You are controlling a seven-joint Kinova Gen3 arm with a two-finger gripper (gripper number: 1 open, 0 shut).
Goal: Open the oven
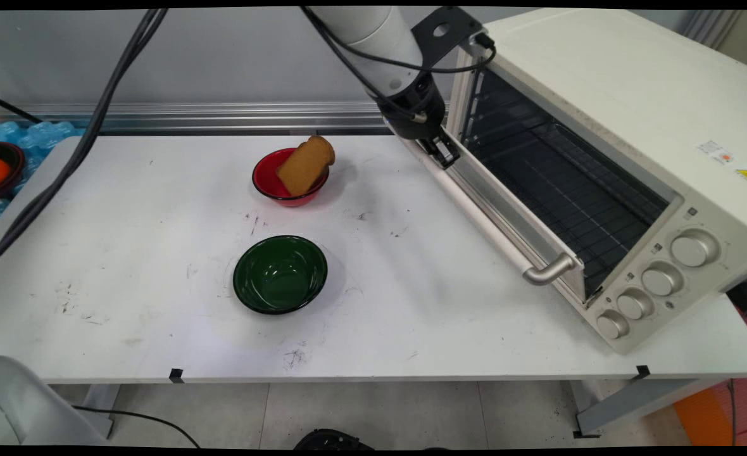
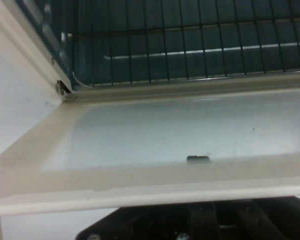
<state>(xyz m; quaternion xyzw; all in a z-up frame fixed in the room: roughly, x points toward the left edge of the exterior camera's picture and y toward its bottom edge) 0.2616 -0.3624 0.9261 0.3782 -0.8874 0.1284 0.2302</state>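
white table (image 1: 158, 316), 2 bowls (image 1: 280, 273), oven (image 1: 633, 158)

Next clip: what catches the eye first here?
The cream toaster oven on the table's right, its door dropped open, with the black hand at the door's far end. Left of it, a red bowl holds a slice of brown bread; an empty green bowl sits nearer.

Right at my fingers (image 1: 442, 152) the oven (image 1: 627, 126) shell looks like matt cream painted metal, its door (image 2: 180, 135) a smooth glass pane in a cream frame. Its handle (image 1: 547, 270) and knobs (image 1: 661, 278) look like brushed metal; the rack (image 2: 190, 45) inside is dark wire. Off to my side, the red bowl (image 1: 266, 183) and green bowl (image 1: 280, 273) shine glossy, the bread (image 1: 305, 164) looks rough and the desk (image 1: 158, 316) is matt white, scuffed.
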